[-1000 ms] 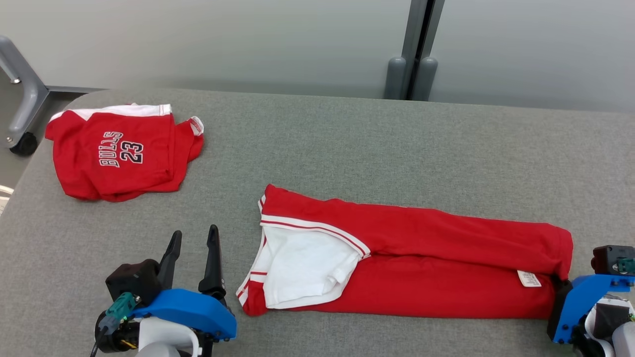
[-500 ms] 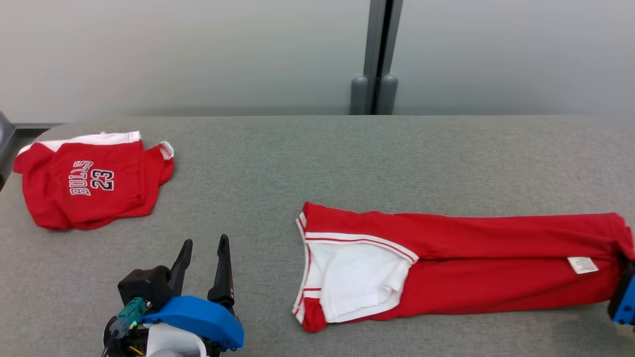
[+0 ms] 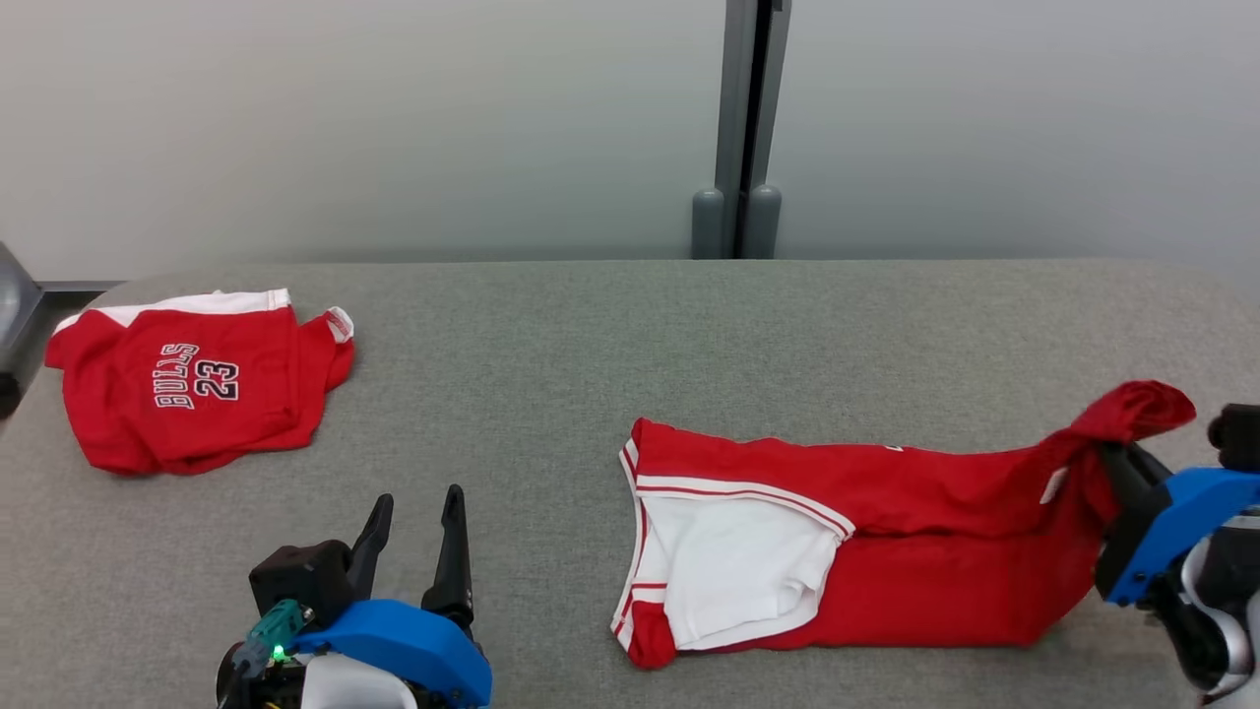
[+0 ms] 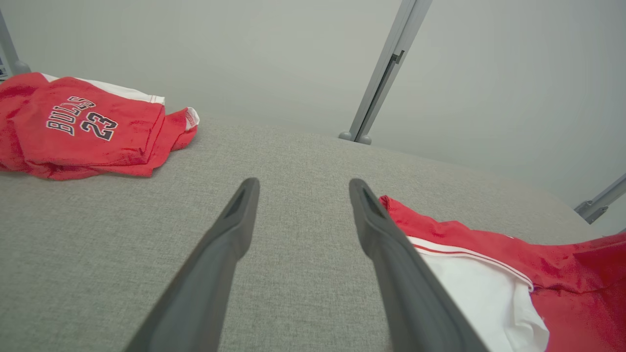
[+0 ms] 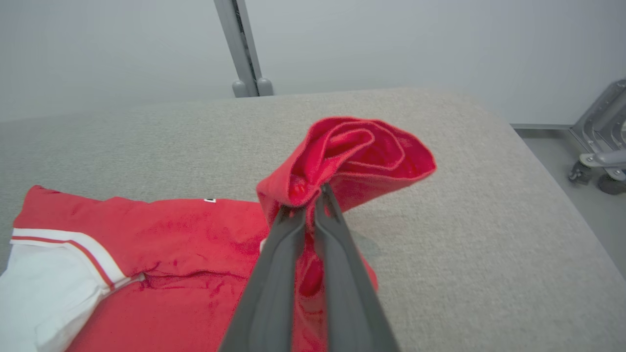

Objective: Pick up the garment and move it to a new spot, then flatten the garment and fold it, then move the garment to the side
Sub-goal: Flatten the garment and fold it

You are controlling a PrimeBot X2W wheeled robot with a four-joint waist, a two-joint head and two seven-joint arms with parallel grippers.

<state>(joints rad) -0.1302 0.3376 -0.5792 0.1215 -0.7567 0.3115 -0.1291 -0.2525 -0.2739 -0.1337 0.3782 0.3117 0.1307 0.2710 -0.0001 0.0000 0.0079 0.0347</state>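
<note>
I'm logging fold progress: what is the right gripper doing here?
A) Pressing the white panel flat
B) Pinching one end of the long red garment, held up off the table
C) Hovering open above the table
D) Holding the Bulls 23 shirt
B: the right gripper is shut on the red garment, whose bunched end stands clear of the table.

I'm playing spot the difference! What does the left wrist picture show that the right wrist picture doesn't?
Left wrist view, of the two: the folded Bulls shirt and the left gripper, open over the table. Right wrist view, of the two: the right gripper shut on the lifted end of the red garment, plus a wheeled frame on the floor. Both: the red garment with its white panel, the grey table and the grey post.
</note>
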